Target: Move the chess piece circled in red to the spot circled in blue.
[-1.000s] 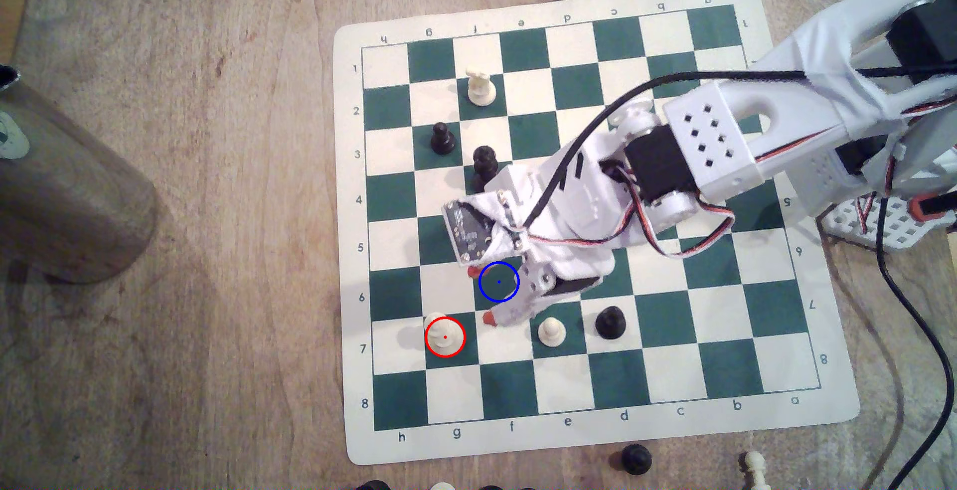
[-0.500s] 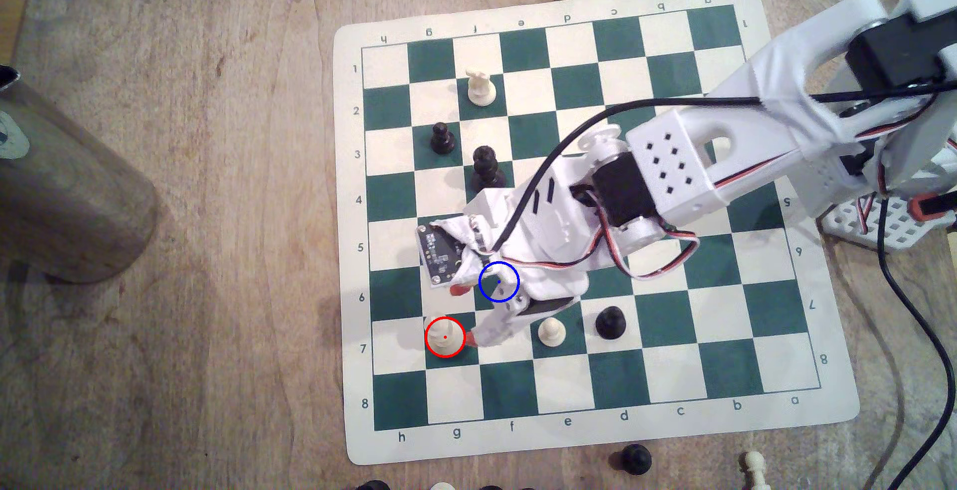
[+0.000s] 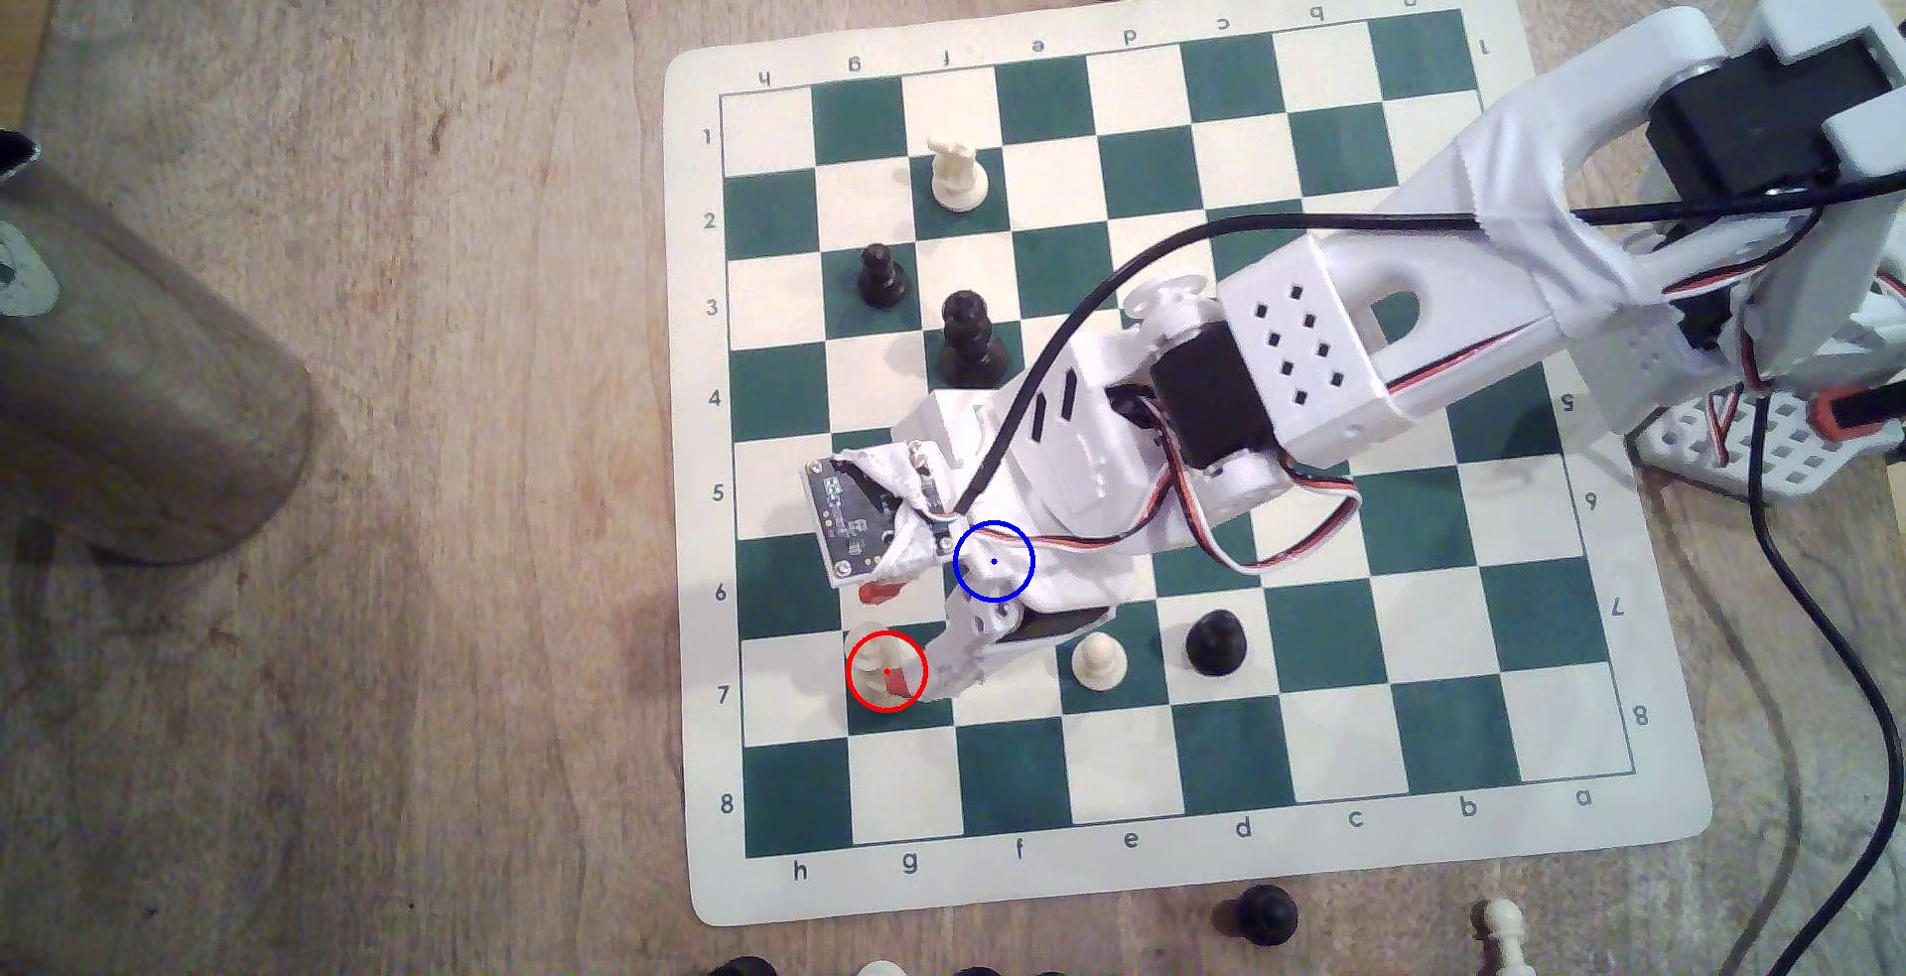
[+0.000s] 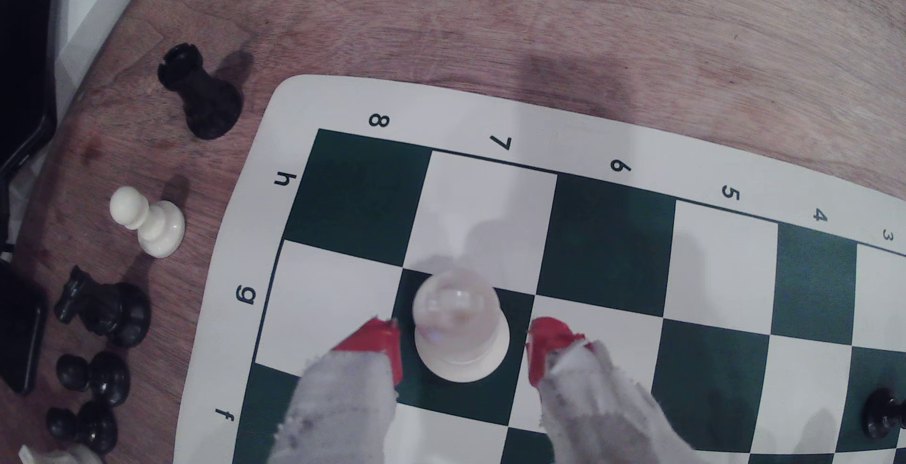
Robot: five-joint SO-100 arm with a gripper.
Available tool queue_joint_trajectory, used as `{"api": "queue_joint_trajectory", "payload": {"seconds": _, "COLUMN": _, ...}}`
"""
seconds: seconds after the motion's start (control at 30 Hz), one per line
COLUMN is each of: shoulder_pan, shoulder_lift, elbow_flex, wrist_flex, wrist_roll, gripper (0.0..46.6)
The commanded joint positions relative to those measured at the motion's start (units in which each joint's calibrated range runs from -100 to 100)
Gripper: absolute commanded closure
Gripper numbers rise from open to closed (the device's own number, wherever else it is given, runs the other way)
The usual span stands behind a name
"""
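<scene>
The chess piece circled in red (image 3: 872,648) is a cream piece with a rounded top and a broad base. It stands on dark square g7, seen close in the wrist view (image 4: 458,326). My gripper (image 3: 893,636) is open and straddles it. One red fingertip (image 4: 377,344) and the other (image 4: 551,341) sit on either side of the piece with gaps. The spot circled in blue (image 3: 993,560) is one square diagonally away, and my white wrist covers most of it.
A cream pawn (image 3: 1096,662) and a black piece (image 3: 1215,641) stand to the exterior view's right of the gripper. Two black pieces (image 3: 967,337) and a cream one (image 3: 957,174) stand farther up the board. Loose pieces (image 4: 201,91) lie off the mat (image 3: 722,894). A brown cylinder (image 3: 134,368) stands at the far left.
The arm has reached toward the exterior view's lower left. The red fingertips went from beside the blue circle to either side of the red-circled piece, and the gripper stayed open.
</scene>
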Motion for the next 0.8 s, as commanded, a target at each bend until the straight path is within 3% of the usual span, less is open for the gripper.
{"api": "queue_joint_trajectory", "payload": {"seconds": 0.0, "shoulder_pan": -0.8, "shoulder_lift": -0.5, "elbow_flex": -6.4, "wrist_flex": -1.6, "wrist_roll": -0.5, "gripper": 32.3}}
{"api": "queue_joint_trajectory", "payload": {"seconds": 0.3, "shoulder_pan": -1.1, "shoulder_lift": 1.7, "elbow_flex": -8.2, "wrist_flex": -4.2, "wrist_roll": -0.8, "gripper": 33.8}}
{"api": "queue_joint_trajectory", "payload": {"seconds": 0.5, "shoulder_pan": -1.2, "shoulder_lift": 1.9, "elbow_flex": -8.4, "wrist_flex": -3.9, "wrist_roll": -0.8, "gripper": 37.2}}
{"api": "queue_joint_trajectory", "payload": {"seconds": 0.77, "shoulder_pan": -1.4, "shoulder_lift": 2.0, "elbow_flex": -8.4, "wrist_flex": -3.4, "wrist_roll": -0.7, "gripper": 37.7}}
